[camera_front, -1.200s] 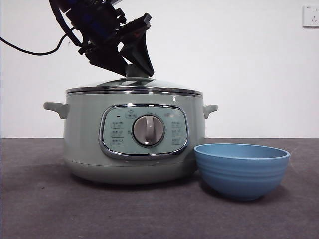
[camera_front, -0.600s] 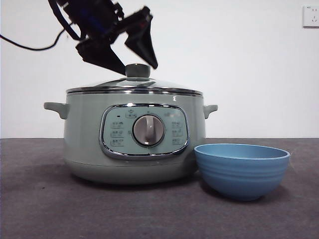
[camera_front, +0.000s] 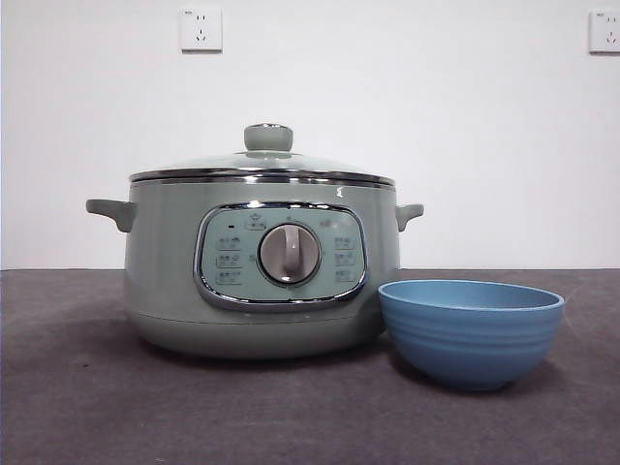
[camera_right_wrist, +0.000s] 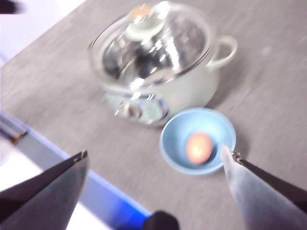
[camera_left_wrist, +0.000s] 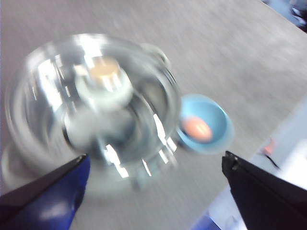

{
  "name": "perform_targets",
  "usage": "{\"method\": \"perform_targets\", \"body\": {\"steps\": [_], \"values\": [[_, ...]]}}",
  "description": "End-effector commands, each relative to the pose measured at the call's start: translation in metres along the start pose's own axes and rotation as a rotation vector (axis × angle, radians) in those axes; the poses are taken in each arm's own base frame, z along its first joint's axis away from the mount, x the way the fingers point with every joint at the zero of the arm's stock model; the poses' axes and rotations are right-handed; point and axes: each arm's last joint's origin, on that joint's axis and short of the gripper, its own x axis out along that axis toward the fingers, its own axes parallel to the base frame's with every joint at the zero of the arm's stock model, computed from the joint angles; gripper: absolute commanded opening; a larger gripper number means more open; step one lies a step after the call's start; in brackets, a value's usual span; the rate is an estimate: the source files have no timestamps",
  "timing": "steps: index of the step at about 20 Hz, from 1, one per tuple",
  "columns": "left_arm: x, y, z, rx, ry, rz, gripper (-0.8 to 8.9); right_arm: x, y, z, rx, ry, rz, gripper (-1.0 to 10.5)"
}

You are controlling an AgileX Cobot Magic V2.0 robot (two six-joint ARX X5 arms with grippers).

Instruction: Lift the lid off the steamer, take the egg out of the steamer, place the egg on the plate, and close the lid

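The sage-green steamer stands left of centre on the table, with the glass lid seated on it and the knob free. The sky-blue plate, a bowl, stands just to its right. The egg lies in the bowl, and it also shows in the left wrist view. My left gripper is open and empty, high above the lid. My right gripper is open and empty, high above the bowl's side. Neither gripper shows in the front view.
The dark grey table runs out in front of both things. A white wall with two sockets stands behind. A blue strip along the table's edge shows in the right wrist view.
The gripper that sat at the lid's knob opened, rose off it and left the front view. The lid stays on the steamer.
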Motion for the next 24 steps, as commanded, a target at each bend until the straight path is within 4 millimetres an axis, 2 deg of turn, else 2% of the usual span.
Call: {"method": "perform_targets", "body": {"steps": [1,3,4,5,24], "values": [[-0.025,-0.006,-0.013,-0.027,0.009,-0.009,2.56,0.001,0.001,-0.003,0.006,0.032,0.037,3.7],[-0.041,-0.01,-0.025,-0.031,0.027,-0.008,0.5,0.001,0.001,-0.006,0.014,0.062,0.04,1.9],[-0.046,-0.011,-0.029,-0.034,0.037,-0.006,-0.18,0.0,0.0,-0.007,0.016,0.078,0.038,1.0],[-0.05,-0.011,-0.032,-0.036,0.048,-0.005,-0.08,0.0,0.0,-0.009,0.019,0.095,0.04,0.0],[-0.052,-0.012,-0.036,-0.041,0.066,0.002,-0.03,0.0,0.0,-0.011,0.022,0.122,0.045,0.0]]}}
